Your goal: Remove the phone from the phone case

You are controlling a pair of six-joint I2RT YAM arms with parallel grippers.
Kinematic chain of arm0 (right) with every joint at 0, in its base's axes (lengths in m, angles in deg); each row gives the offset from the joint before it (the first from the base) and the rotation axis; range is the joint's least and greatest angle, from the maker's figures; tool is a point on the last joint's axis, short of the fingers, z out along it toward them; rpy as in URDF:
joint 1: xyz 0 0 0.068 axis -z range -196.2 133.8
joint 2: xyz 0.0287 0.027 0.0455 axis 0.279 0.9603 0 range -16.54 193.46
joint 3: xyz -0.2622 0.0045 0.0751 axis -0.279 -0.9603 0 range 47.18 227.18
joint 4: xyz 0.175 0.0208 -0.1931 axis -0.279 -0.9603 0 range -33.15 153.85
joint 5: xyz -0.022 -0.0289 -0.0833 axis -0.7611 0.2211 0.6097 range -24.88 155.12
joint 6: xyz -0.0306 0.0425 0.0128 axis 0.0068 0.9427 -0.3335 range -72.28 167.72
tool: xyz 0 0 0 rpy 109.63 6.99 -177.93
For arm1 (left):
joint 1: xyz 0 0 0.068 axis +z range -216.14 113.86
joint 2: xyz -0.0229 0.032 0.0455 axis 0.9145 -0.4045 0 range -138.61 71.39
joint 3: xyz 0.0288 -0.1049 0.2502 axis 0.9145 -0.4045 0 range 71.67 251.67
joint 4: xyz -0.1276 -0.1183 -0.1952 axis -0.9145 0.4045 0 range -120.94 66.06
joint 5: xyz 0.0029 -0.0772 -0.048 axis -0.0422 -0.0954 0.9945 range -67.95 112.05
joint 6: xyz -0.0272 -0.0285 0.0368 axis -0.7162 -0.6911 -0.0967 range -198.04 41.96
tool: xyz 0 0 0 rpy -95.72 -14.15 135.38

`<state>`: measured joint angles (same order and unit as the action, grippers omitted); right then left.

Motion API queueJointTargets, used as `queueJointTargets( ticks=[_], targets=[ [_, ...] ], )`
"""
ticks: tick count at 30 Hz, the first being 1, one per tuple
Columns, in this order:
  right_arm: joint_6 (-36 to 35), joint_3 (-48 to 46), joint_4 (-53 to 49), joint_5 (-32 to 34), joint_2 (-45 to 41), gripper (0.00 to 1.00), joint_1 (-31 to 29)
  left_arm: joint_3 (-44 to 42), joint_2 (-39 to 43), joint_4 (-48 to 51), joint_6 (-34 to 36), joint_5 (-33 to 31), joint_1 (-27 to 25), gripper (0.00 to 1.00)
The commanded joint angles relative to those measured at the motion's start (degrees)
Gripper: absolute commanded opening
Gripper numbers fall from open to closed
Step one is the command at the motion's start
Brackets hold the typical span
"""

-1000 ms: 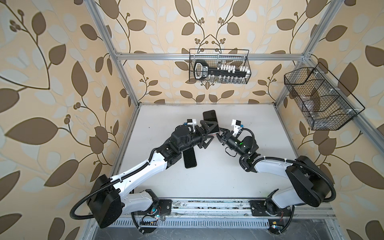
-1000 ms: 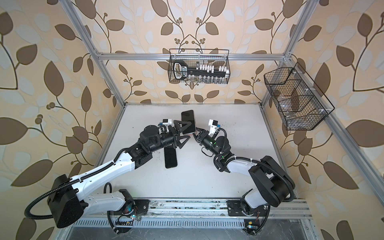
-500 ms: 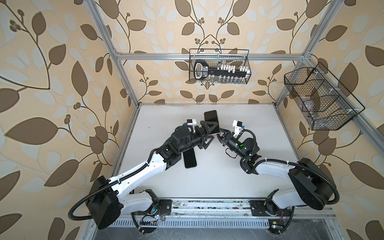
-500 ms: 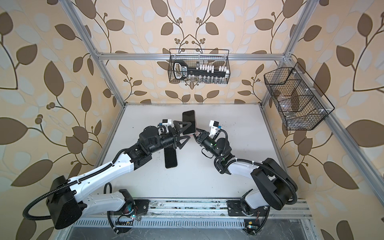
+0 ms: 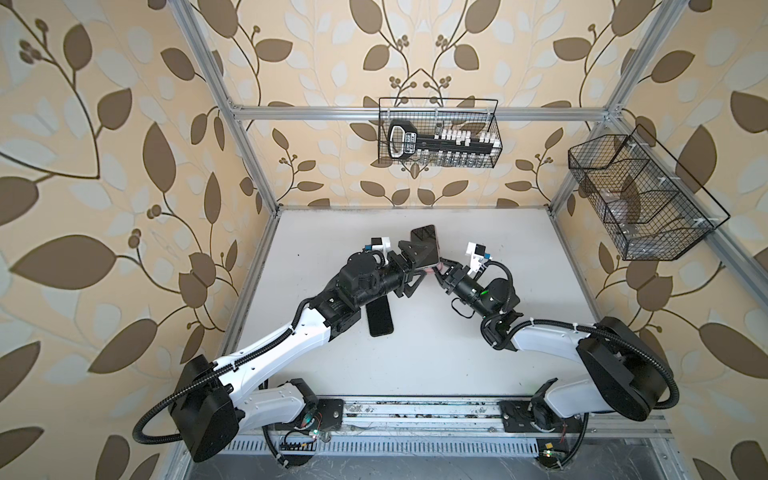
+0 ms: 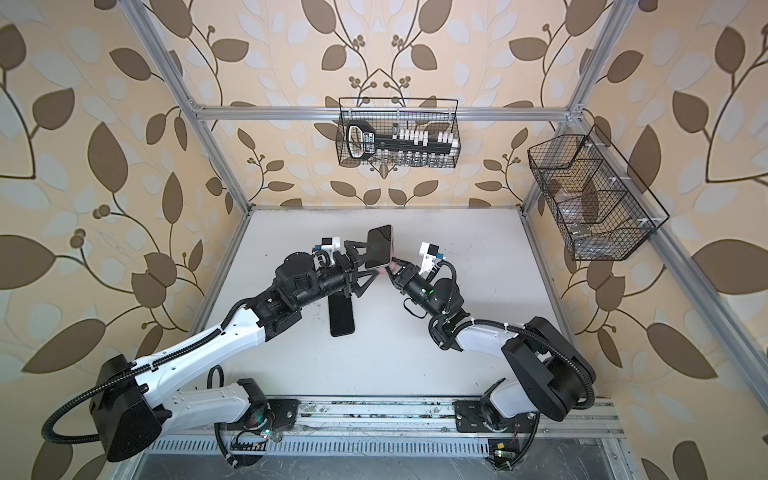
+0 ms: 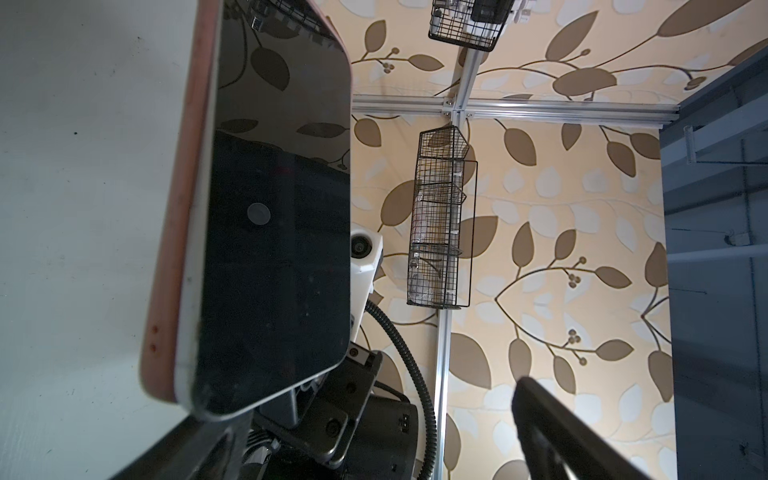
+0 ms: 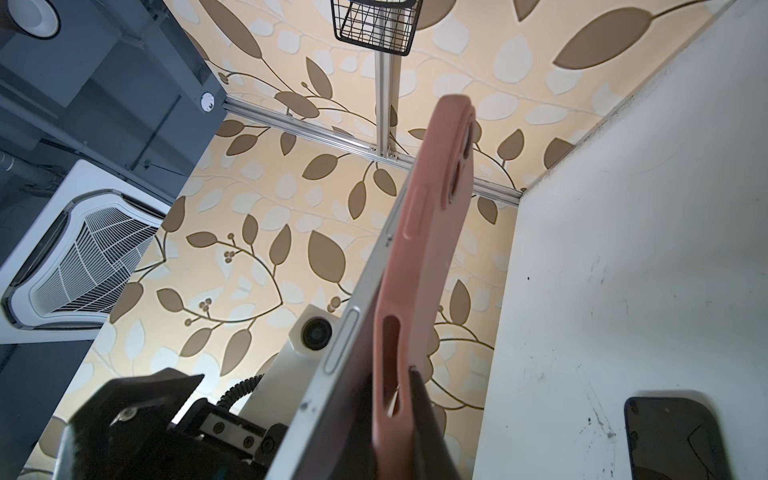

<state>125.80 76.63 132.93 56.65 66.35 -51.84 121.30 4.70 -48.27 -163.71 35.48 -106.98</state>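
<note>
A phone (image 5: 424, 245) with a dark screen, in a pink phone case (image 8: 424, 249), is held upright above the white table in both top views. My right gripper (image 5: 440, 270) is shut on the case's lower edge: one finger (image 8: 424, 415) lies behind the case and the other sits between case and phone. The phone's silver side (image 8: 353, 332) stands peeled away from the case there. My left gripper (image 5: 417, 266) is open wide, its fingers either side of the phone's lower part without touching it. The screen (image 7: 278, 208) faces the left wrist camera.
A second dark phone (image 5: 379, 318) lies flat on the table (image 5: 519, 257) under the left arm. A wire basket (image 5: 438, 139) with a tool hangs on the back wall. Another wire basket (image 5: 640, 199) hangs on the right wall.
The right arm has shifted slightly, carrying the cased phone a touch to the right. Both grippers keep their states.
</note>
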Motion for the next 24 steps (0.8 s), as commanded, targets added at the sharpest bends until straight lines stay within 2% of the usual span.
queueJointTargets(
  ticks=[1, 7, 19, 24],
  targets=[
    [1.72, -0.76, 8.43, -0.35, -1.1, 0.0, -0.74, 2.49, -0.01, -1.78, 2.72, -2.79, 0.59, 0.98],
    [3.15, -0.98, 11.95, 0.12, 1.03, 0.0, -1.46, 2.32, -0.19, 0.16, 4.81, -4.11, 0.59, 0.88],
    [2.0, -1.19, 10.99, 1.26, 1.03, 0.0, -3.73, 2.76, -0.28, 2.17, 7.75, -5.81, 0.59, 0.66],
    [1.55, -1.15, 10.72, 1.8, 1.2, 0.0, -4.79, 3.09, -0.28, 2.73, 8.37, -6.22, 0.59, 0.6]
  ],
)
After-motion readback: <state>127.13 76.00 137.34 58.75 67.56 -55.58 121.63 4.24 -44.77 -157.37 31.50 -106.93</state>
